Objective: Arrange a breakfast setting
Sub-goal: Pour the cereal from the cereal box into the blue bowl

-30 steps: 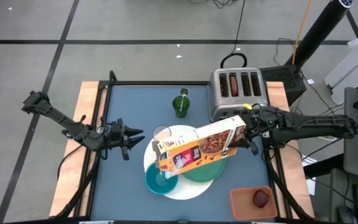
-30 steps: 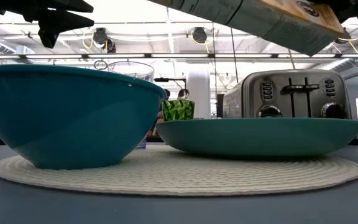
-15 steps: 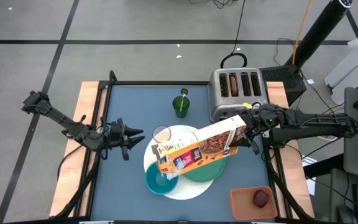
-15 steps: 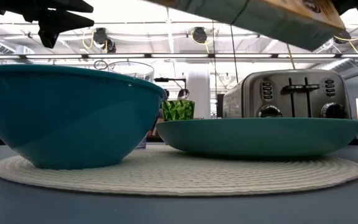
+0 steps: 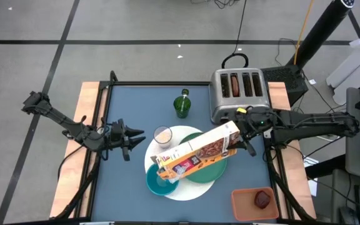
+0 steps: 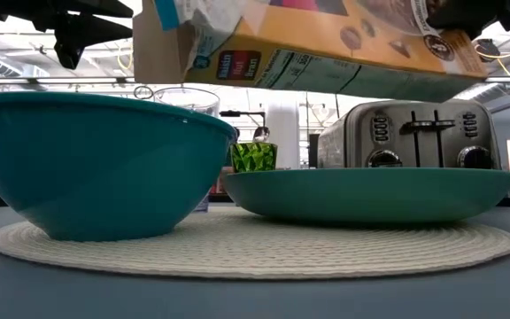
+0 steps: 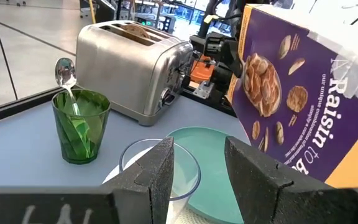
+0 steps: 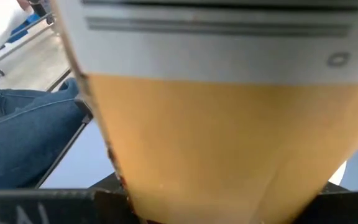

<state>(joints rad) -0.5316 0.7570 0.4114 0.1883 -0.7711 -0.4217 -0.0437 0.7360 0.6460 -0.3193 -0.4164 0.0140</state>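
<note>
While tilted over the teal bowl (image 5: 157, 181), the cereal box (image 5: 195, 152) sits between the right fingers (image 5: 241, 139).

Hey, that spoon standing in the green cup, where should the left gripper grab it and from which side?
Probably by the bowl end of the spoon, coming straight down from above. It stands nearly upright in the green cup, bowl end up and leaning on the rim, so only that part sticks out; the cup wall blocks any side approach to the handle.
</note>
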